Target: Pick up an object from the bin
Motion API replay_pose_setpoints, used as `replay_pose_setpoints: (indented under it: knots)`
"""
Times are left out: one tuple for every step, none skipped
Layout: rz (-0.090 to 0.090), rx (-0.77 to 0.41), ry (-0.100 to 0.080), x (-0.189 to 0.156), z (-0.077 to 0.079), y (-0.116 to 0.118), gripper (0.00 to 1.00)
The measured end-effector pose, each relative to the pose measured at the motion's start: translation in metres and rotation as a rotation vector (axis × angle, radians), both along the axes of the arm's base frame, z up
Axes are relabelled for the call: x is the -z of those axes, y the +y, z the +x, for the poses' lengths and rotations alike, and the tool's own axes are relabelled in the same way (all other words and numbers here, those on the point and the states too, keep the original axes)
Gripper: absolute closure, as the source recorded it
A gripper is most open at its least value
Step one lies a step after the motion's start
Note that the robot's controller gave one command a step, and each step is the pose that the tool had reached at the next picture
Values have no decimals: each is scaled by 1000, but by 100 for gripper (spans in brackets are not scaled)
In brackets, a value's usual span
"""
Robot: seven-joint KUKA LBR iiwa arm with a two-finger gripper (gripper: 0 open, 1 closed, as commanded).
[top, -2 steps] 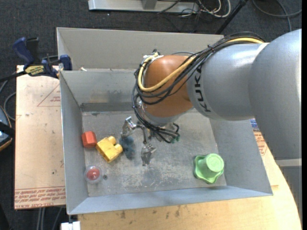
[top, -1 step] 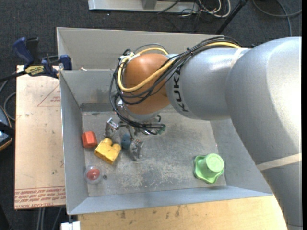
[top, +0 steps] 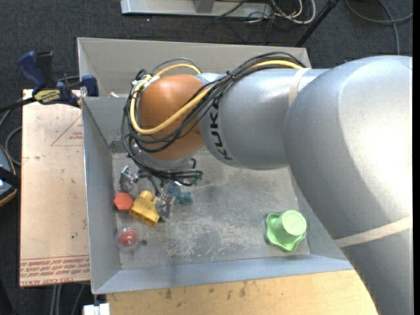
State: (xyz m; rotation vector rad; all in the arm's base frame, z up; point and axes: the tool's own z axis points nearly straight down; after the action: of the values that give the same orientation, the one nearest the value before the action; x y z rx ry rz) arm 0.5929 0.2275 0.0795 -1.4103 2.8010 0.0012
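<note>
Closest to me the grey arm (top: 328, 136) hides much, yet the pincer (top: 148, 190) sits low beside the yellow block (top: 144, 209) near the bin's (top: 98, 176) left wall, probably to take it (spread or pressed together, I cannot tell).

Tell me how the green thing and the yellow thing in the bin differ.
Colour: the green thing is bright green, the yellow thing is yellow. Shape: the green thing is round and cup-like; the yellow thing is blocky. Place: the green thing lies alone at the lower right; the yellow thing lies at the left, beside the tool and an orange-red piece. Both rest on the bin floor.
</note>
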Motion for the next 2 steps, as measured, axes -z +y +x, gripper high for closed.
replay_pose_setpoints:
  knots:
    - [-2, 5, 2, 0, 0, -2, 100]
    - [3, -153, -8, -161, 1, 21, 100]
